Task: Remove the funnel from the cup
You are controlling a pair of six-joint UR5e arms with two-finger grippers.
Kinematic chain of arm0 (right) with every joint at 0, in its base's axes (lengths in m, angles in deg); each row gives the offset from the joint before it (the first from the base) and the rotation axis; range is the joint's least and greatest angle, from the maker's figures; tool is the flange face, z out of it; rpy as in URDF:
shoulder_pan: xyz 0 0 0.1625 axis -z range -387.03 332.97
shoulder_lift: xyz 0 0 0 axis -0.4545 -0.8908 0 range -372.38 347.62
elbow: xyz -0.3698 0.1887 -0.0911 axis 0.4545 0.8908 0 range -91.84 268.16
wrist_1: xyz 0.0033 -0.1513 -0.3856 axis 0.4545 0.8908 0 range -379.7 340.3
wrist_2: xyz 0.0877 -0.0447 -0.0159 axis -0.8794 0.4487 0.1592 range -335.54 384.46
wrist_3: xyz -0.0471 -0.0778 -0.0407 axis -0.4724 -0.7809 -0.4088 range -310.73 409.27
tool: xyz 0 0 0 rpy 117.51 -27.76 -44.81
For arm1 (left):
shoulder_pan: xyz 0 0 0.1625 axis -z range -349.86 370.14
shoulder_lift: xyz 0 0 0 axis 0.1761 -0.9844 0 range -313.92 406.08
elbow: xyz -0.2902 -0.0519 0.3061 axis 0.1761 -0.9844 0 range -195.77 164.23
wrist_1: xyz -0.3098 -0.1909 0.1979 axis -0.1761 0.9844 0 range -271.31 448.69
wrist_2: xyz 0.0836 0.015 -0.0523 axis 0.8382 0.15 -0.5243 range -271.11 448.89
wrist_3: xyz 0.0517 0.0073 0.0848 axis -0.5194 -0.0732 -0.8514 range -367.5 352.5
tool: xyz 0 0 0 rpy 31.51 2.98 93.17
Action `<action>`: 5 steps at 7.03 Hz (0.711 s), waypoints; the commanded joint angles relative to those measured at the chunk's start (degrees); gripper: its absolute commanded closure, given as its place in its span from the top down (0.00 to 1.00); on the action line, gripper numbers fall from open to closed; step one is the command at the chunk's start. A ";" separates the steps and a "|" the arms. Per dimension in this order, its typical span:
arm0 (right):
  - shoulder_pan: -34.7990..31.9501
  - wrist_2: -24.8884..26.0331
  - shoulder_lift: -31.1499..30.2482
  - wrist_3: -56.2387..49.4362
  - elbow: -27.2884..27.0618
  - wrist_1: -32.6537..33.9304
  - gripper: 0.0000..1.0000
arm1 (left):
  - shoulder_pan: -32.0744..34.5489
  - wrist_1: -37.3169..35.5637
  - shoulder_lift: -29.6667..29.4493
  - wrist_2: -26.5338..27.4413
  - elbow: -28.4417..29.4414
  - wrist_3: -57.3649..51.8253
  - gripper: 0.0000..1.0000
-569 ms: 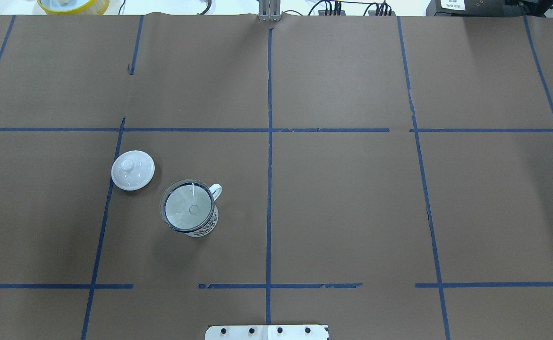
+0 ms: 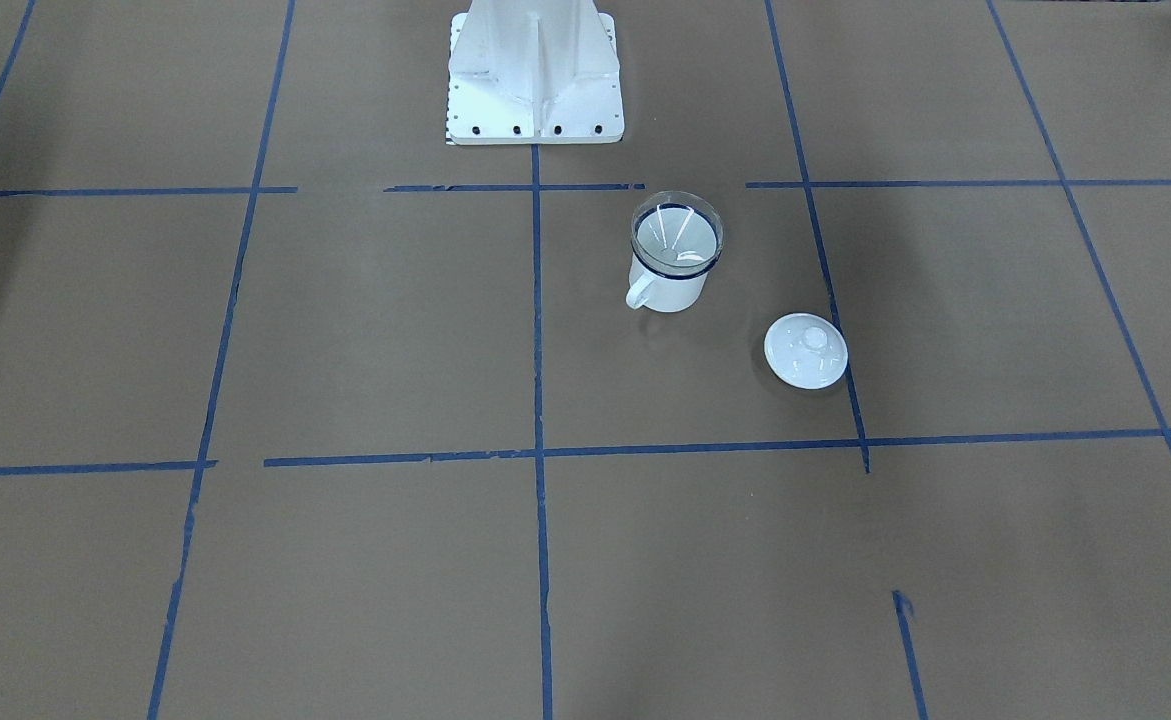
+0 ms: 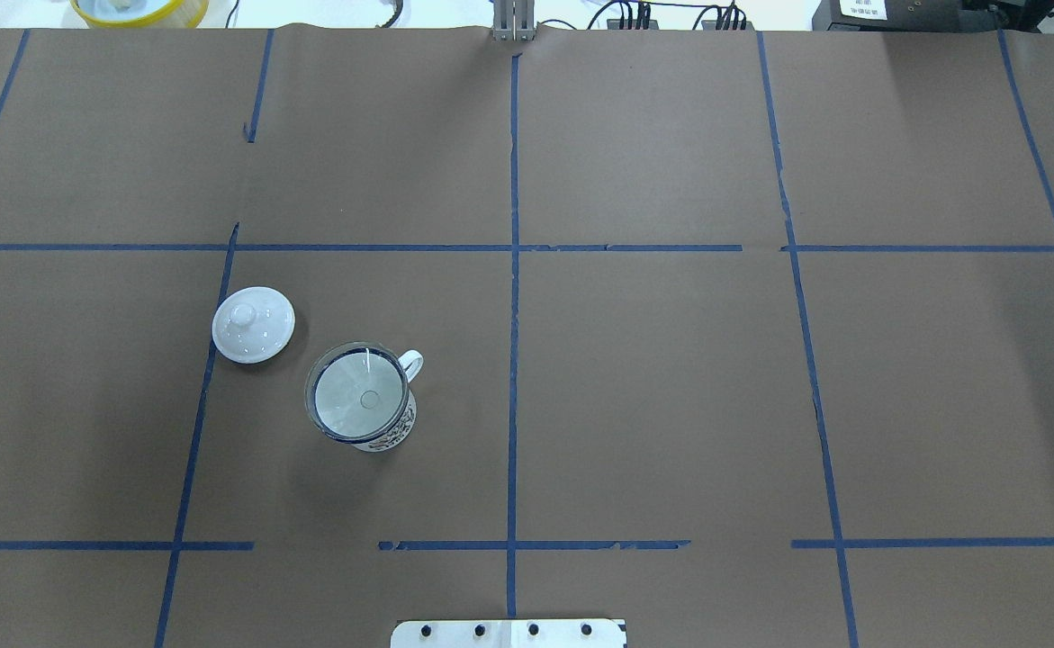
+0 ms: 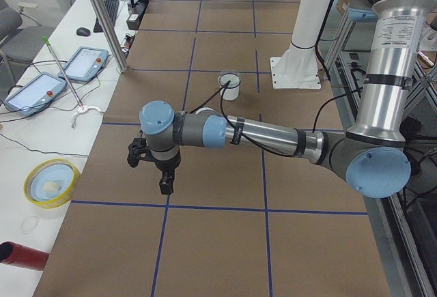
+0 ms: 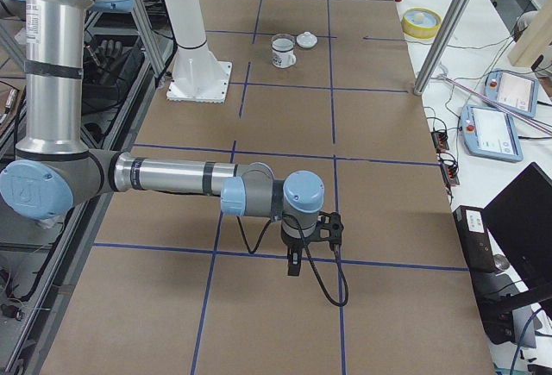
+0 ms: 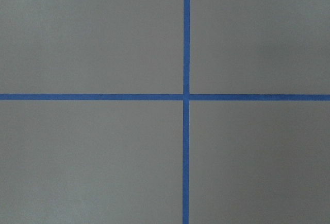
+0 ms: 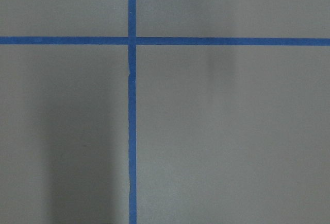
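1. The clear funnel [image 3: 357,392] sat upright in the mouth of the cup [image 3: 392,431], its rim resting on the cup's blue rim.
2. The cup stood on the table [image 3: 671,378], on the robot's left side, handle pointing away from the robot.
3. A white lid [image 3: 253,324] lay near the cup, not touching it.
4. The left gripper [image 4: 166,187] hung over the table well apart from the cup; I cannot tell whether its fingers were apart or together.
5. The right gripper [image 5: 294,265] hung far from the cup; its state cannot be told either.
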 commanded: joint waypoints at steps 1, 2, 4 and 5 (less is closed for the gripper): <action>0.00 0.00 0.00 0.00 0.07 0.00 1.00 | -1.28 -0.26 -3.93 0.09 -3.31 0.43 1.00; 0.00 0.00 0.00 0.00 -0.02 0.00 1.00 | -5.73 -0.26 -6.12 0.26 -5.50 9.83 1.00; 0.00 0.00 0.00 0.00 -0.02 0.00 1.00 | -16.54 -0.26 -8.86 0.44 -14.70 26.04 1.00; 0.00 0.00 0.00 0.00 0.07 0.00 1.00 | -21.02 -0.26 -9.04 2.01 -19.62 31.93 1.00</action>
